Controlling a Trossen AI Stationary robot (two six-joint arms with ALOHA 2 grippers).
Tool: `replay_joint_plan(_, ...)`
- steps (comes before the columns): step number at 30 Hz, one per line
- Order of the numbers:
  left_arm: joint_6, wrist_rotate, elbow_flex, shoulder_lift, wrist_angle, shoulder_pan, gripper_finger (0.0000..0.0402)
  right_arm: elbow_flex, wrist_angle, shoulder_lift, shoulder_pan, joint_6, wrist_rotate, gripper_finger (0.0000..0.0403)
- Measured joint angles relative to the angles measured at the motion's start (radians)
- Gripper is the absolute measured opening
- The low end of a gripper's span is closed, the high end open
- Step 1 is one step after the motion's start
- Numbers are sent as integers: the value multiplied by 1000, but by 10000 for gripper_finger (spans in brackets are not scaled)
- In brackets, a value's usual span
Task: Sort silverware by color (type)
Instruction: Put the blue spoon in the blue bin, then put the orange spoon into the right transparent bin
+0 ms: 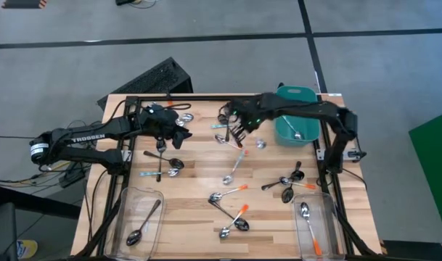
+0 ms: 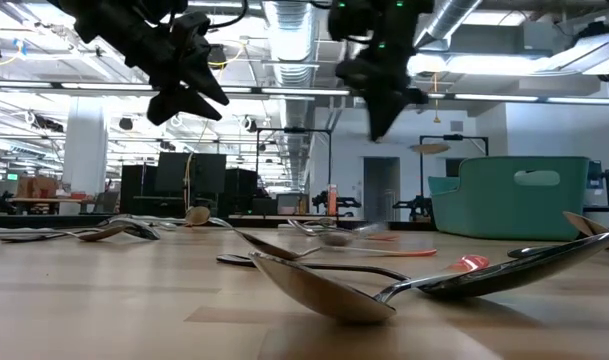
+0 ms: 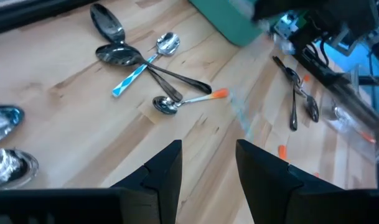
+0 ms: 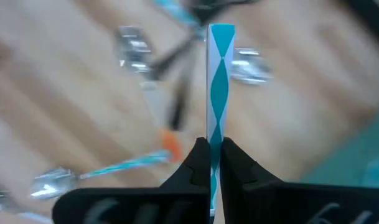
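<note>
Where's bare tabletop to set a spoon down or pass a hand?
Free: the near centre between the left clear bin and the right clear bin, below the orange-handled spoons. Crowded: mid-table spoons, the far strip under both arms beside the teal tub.

In the right wrist view we see only the blue-striped handle [image 4: 218,87] rising from between the dark fingers [image 4: 195,163]; its bowl end is cut off, and the spoons on the wood behind it are blurred to smears. In the left wrist view the teal tub [image 3: 229,22] and the other arm [image 3: 326,25] are blurred and cut by the edge.
</note>
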Motion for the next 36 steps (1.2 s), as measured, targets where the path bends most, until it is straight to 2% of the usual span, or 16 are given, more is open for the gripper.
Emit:
replay_joint_plan(6,-35,0,0,0,0,0,138,-8,-175,-95,-129,-60,186,19)
replay_joint_plan(9,-60,-1,0,0,-3,-3,138,-73,-191,-140,-201,-87,292,19)
replay_joint_plan(11,-65,-2,0,0,-6,-9,138,-134,-170,-175,-260,-109,304,19)
replay_joint_plan(17,-90,-52,0,0,-7,-38,138,-370,-20,-284,-399,-153,287,25)
replay_joint_plan(23,-112,-79,0,0,-6,-43,138,-505,32,-334,-468,-149,210,81)
replay_joint_plan(26,-102,-124,0,0,13,-43,138,-511,14,-335,-467,-130,212,121)
replay_joint_plan(32,-65,-125,0,1,50,-43,138,-511,61,-391,-400,-104,197,180)
replay_joint_plan(36,-40,-125,0,1,74,-43,138,-507,174,-458,-323,-70,17,185)
